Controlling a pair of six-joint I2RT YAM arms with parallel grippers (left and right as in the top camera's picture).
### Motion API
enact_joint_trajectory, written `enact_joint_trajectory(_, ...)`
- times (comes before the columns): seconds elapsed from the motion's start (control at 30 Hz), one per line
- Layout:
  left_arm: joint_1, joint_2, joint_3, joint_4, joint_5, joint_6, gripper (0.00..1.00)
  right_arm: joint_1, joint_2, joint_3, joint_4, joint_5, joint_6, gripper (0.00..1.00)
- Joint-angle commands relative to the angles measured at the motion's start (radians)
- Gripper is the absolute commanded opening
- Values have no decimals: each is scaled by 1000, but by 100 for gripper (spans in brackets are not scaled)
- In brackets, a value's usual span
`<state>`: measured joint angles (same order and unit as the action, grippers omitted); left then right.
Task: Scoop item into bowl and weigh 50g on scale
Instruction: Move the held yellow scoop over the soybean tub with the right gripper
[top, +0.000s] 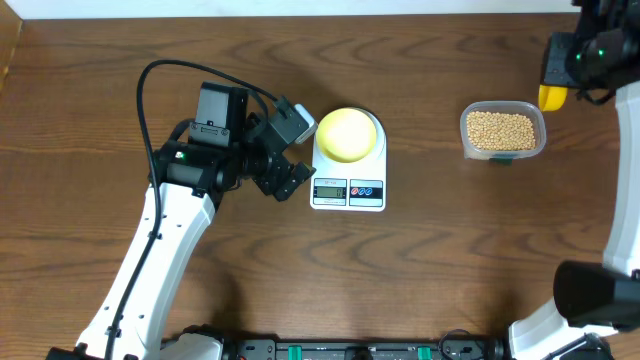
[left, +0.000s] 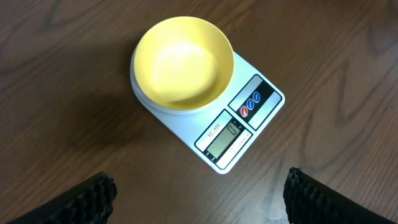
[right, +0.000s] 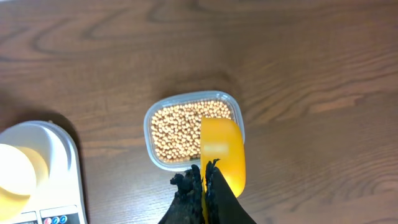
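Many beans in tub, yellow scoop seemingly above; bowl on scale

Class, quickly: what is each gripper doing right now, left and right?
Left gripper: open, holding nothing.
Right gripper: shut on the yellow scoop.
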<state>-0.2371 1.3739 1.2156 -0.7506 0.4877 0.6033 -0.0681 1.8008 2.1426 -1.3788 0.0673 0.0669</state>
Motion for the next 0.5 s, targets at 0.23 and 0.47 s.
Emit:
enact_joint_trajectory(0.23,5,-7,-17,3,-6,10,88,-4,189,5,-41,6,-12,1)
enact_joint_trajectory(0.47,5,-7,-17,3,-6,10,88,-4,269,4,-42,92,28,1)
